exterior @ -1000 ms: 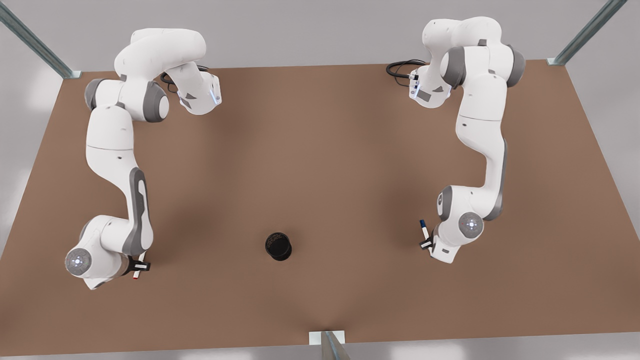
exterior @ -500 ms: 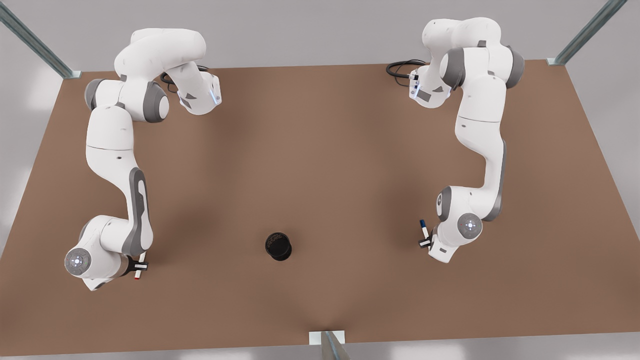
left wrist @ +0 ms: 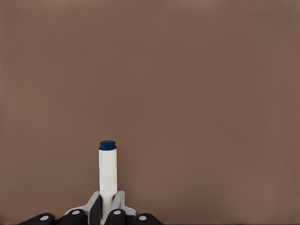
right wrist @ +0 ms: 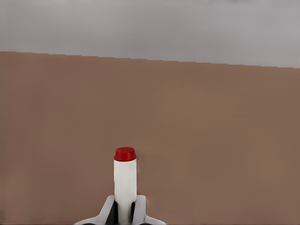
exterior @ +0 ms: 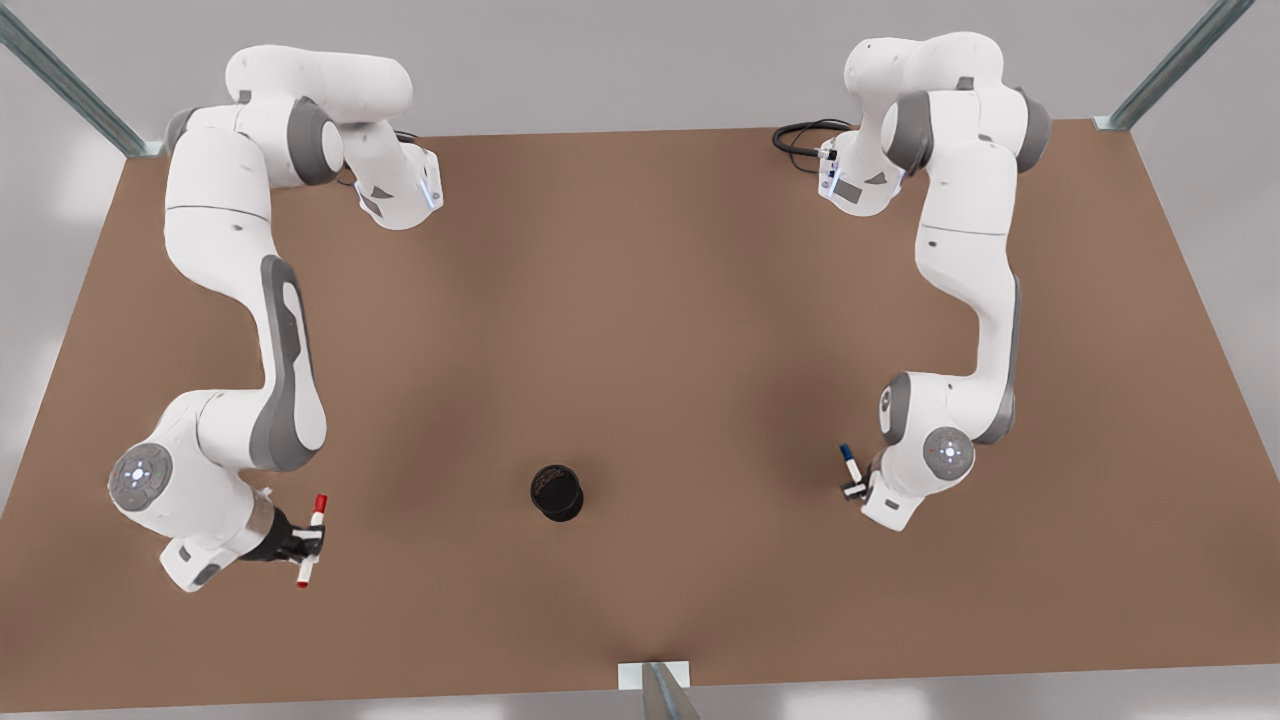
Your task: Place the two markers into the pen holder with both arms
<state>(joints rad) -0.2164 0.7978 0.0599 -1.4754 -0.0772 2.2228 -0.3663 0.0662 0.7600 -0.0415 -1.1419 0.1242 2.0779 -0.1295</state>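
Now both markers are in hand and the work is carriage to the cup. The right jaws (exterior: 300, 545), at the front view's left, are shut on the barrel of the red-capped marker (exterior: 311, 540), which crosses between them with its red cap (right wrist: 124, 154) sticking out beyond the fingertips; the right wrist view shows the white barrel pinched squarely between the two pads. The left jaws (exterior: 855, 488), at the front view's right, are likewise closed on the blue-capped marker (exterior: 851, 468), its blue cap (left wrist: 107, 146) projecting past the tips while the barrel sits centred in the grip. The black pen holder (exterior: 556, 492) stands upright on the brown surface (exterior: 640, 300), roughly midway between the two sets of jaws and well apart from each. To do this step well, I judge each arm should bring its marker over the cup's round rim with the barrel turned close to vertical, so that the end hanging below the jaws enters the opening cleanly and does not catch the rim and tip the cup. The mouth looks narrow, so the arms had better go one at a time, the second waiting clear, lest the jaws crowd each other above it. Each grip should open only once the lower end is inside the wall.
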